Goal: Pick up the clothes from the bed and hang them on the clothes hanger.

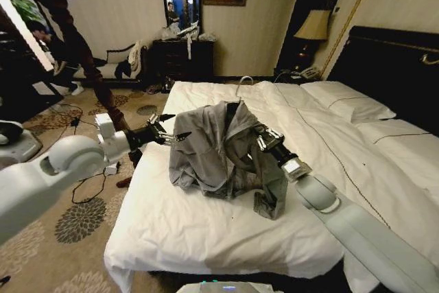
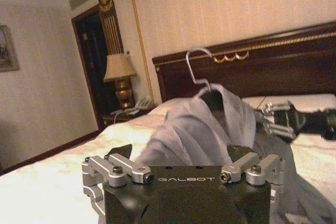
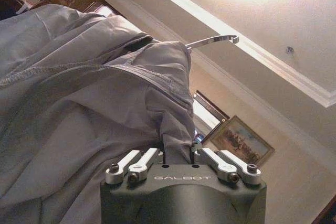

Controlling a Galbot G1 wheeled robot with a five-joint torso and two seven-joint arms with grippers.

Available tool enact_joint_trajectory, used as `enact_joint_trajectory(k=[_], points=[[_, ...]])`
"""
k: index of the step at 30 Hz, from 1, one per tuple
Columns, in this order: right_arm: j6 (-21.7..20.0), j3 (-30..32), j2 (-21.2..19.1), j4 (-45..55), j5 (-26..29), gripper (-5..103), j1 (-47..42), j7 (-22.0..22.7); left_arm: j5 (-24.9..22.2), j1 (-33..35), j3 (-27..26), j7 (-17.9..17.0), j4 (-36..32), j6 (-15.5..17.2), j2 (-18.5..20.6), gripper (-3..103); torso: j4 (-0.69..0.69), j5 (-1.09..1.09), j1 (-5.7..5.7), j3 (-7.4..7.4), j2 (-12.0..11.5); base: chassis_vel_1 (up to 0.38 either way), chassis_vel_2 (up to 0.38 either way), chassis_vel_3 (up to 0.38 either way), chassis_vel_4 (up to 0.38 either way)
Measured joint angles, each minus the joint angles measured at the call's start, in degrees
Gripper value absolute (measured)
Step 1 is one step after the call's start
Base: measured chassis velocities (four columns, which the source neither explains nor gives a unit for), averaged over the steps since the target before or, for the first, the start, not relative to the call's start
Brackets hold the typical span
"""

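Note:
The clothes (image 1: 216, 149), a wrinkled grey shirt, hang draped over the clothes hanger (image 2: 212, 98), raised above the middle of the bed (image 1: 206, 231). The hanger's silver hook (image 2: 195, 66) sticks up out of the collar, and this hook (image 3: 212, 40) also shows past the fabric in the right wrist view. My right gripper (image 1: 262, 139) is shut on the shirt's right side, with cloth pinched between its fingers (image 3: 177, 153). My left gripper (image 1: 170, 128) stands open at the shirt's left edge, with the fabric (image 2: 194, 129) just ahead of its spread fingers. From the left wrist view my right gripper (image 2: 273, 120) shows behind the shirt.
White pillows (image 1: 346, 101) and a dark headboard (image 1: 391, 66) lie to the right. A tall dark coat stand (image 1: 75, 39) rises left of the bed over patterned carpet with cables (image 1: 89, 183). A lamp (image 1: 313, 25), a dresser (image 1: 182, 56) and a sofa (image 1: 110, 66) line the far wall.

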Motion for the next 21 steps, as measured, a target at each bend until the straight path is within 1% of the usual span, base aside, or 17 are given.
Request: enact_joint_trajectory(k=[1, 3, 5, 6, 7, 8, 10, 12, 13, 14, 15, 16, 17, 18, 20, 21], points=[[0.0, 0.0, 0.0, 0.0, 0.0, 19, 0.0, 0.0, 0.0, 0.0, 0.0, 0.0, 0.0, 0.0, 0.0, 100, 0.00, 0.00, 0.00, 0.00, 0.0, 0.000, 0.000, 0.000, 0.000], [0.4, 0.2, 0.0, 0.1, -0.7, 19, -0.4, -0.2, -0.7, -1.7, 0.6, 1.2, 1.3, 0.3, -0.5, 100, 0.01, 0.01, 0.01, 0.00, 0.0, 0.000, 0.000, 0.000, 0.000], [1.0, 0.5, 0.0, 0.1, -1.3, 19, -0.7, -0.3, -1.4, -4.7, 2.6, 3.0, 2.8, 0.6, -1.0, 100, 0.04, 0.00, 0.00, 0.00, 0.0, 0.000, 0.000, 0.000, 0.000], [1.0, 0.5, 0.0, 0.1, -1.3, 19, -0.7, -0.3, -1.4, -4.7, 2.6, 3.0, 2.8, 0.6, -1.0, 100, 0.04, 0.00, 0.00, 0.00, 0.0, 0.000, 0.000, 0.000, 0.000], [1.2, 0.6, 0.0, 0.1, -1.5, 19, -0.8, -0.4, -1.8, -6.0, 3.8, 3.5, 3.3, 0.6, -1.2, 100, 0.05, 0.01, 0.00, 0.00, 0.0, 0.000, 0.000, 0.000, 0.000], [1.5, 0.7, 0.0, 0.1, -1.9, 19, -0.8, -0.5, -2.5, -8.1, 5.7, 4.1, 4.0, 0.9, -1.6, 100, 0.04, 0.01, 0.00, 0.00, 0.0, 0.000, 0.000, 0.000, 0.000], [2.0, 1.0, 0.0, 0.1, -2.6, 19, -0.9, -0.6, -3.8, -13.8, 11.9, 5.8, 6.0, 1.2, -3.1, 100, 0.05, 0.00, 0.00, 0.00, 0.0, 0.000, 0.000, 0.000, 0.000], [2.4, 1.3, 0.0, 0.1, -3.3, 19, -1.1, -0.7, -4.6, -19.8, 17.6, 8.4, 8.9, 1.7, -5.1, 100, 0.02, 0.00, 0.00, 0.00, 0.0, 0.000, 0.000, 0.000, 0.000], [2.4, 1.3, 0.0, 0.1, -3.3, 19, -1.1, -0.7, -4.6, -19.8, 17.6, 8.4, 8.9, 1.7, -5.1, 100, 0.02, 0.00, 0.00, 0.00, 0.0, 0.000, 0.000, 0.000, 0.000], [2.7, 1.6, 0.0, 0.2, -3.6, 19, -1.5, -0.8, -4.8, -23.4, 20.7, 10.6, 10.6, 2.0, -6.2, 100, 0.02, 0.00, 0.01, 0.01, 0.0, 0.000, 0.000, 0.000, 0.000], [3.1, 2.1, -0.1, 0.2, -4.1, 19, -1.9, -0.9, -4.7, -28.6, 24.9, 13.9, 13.2, 2.1, -7.6, 100, 0.01, 0.03, 0.01, 0.01, 0.0, 0.000, 0.000, 0.000, 0.000], [3.4, 2.5, -0.1, 0.3, -4.4, 19, -2.3, -0.9, -4.4, -31.5, 27.5, 15.8, 14.8, 2.1, -8.5, 100, 0.01, 0.04, 0.01, 0.00, 0.0, 0.000, 0.000, 0.000, 0.000], [3.4, 2.5, -0.1, 0.3, -4.4, 19, -2.3, -0.9, -4.4, -31.5, 27.5, 15.8, 14.8, 2.1, -8.5, 100, 0.01, 0.04, 0.01, 0.00, 0.0, 0.000, 0.000, 0.000, 0.000], [3.6, 2.9, -0.1, 0.3, -4.7, 19, -2.6, -1.0, -4.1, -33.6, 29.7, 17.2, 16.0, 2.1, -9.3, 102, 0.02, 0.04, 0.00, 0.00, 0.0, 0.000, 0.000, 0.000, 0.000], [4.2, 4.0, -0.2, 0.4, -5.3, 19, -3.3, -1.0, -3.9, -37.9, 34.2, 19.7, 18.8, 2.1, -11.3, 100, 0.02, 0.02, 0.00, 0.01, 0.0, 0.000, 0.000, 0.000, 0.000], [4.2, 4.0, -0.2, 0.4, -5.3, 19, -3.3, -1.0, -3.9, -37.9, 34.2, 19.7, 18.8, 2.1, -11.3, 100, 0.02, 0.02, 0.00, 0.01, 0.0, 0.000, 0.000, 0.000, 0.000]])
